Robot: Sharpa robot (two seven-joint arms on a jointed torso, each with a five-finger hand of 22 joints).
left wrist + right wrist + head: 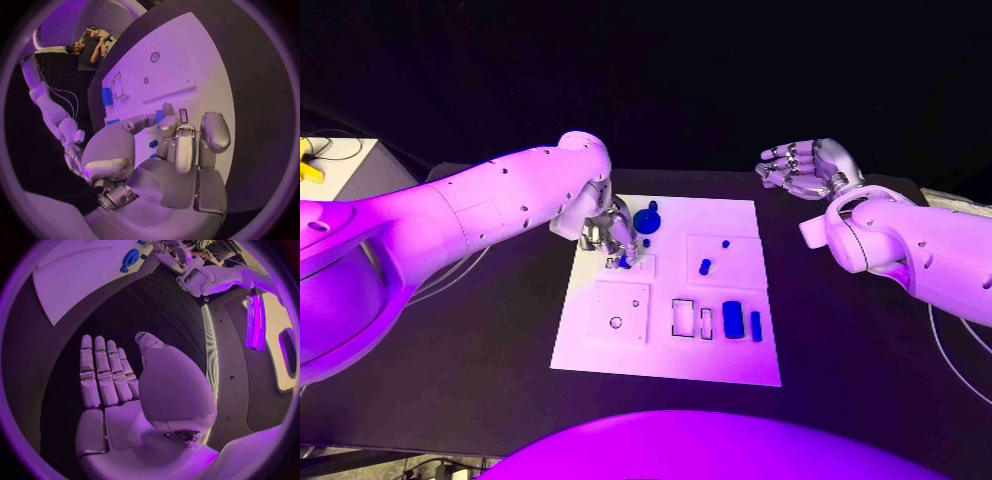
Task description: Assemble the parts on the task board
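The white task board [733, 365] lies in the middle of the table. Most blue parts [733, 318] lie loose on it, so lots of work is left. The left hand [609, 236] is low over the board; I cannot tell if its fingers hold a part. The right hand [805, 168] waits off the board, fingers apart, holding nothing.

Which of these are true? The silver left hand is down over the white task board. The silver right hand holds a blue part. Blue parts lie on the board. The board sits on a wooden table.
1. The silver left hand is down over the white task board: true.
2. The silver right hand holds a blue part: false; it hangs open beside the board, over the black table.
3. Small blue parts lie on the board: true.
4. The board sits on a wooden table: false; the table is black.
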